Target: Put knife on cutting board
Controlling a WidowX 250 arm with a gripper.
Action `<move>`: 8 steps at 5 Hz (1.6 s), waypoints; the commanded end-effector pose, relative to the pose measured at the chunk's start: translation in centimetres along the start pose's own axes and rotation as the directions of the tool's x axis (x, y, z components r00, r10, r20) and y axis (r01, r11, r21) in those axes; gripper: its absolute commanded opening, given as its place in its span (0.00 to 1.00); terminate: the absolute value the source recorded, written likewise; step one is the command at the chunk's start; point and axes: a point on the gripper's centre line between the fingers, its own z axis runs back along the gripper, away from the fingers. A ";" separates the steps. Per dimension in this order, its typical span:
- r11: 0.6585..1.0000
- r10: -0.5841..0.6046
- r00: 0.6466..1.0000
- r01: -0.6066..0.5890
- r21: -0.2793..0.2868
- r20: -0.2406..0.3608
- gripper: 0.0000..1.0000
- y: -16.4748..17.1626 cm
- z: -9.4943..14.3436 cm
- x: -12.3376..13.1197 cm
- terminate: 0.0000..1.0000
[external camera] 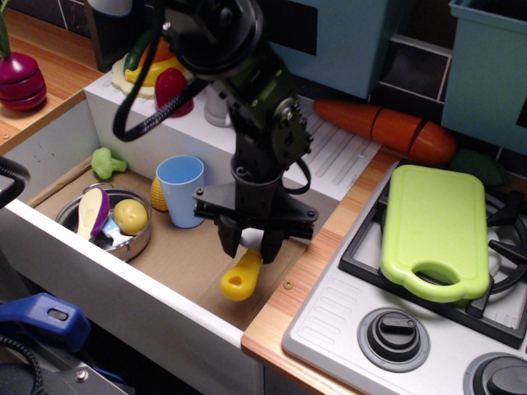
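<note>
You have the toy kitchen bench (325, 247) in front of you, with the sink basin (177, 263) on the left and the stove grate (494, 309) on the right. The black arm (247, 90) reaches down over the basin. The lime-green cutting board (436, 226) lies flat on the stove grate, slot handle toward you, well apart from the tool. Behind it a carrot (383, 127) rests on the counter. In the basin stand a blue cup (181, 189) and a metal bowl (132, 243) holding toy food. Your tool (251, 240) is clamped on the white blade of the knife (240, 276), whose yellow handle hangs down and left, lifted clear of the basin floor, near the wooden edge.
</note>
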 end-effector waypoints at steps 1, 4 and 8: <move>1.000 0.021 0.998 -0.021 -0.005 0.051 0.00 -1.0 3.5 -0.3 0.00; 1.000 -0.013 0.993 0.014 -0.011 0.113 0.00 -6.2 9.1 0.4 0.00; 0.996 0.001 0.982 0.015 -0.087 0.187 1.00 -15.3 10.6 1.7 1.00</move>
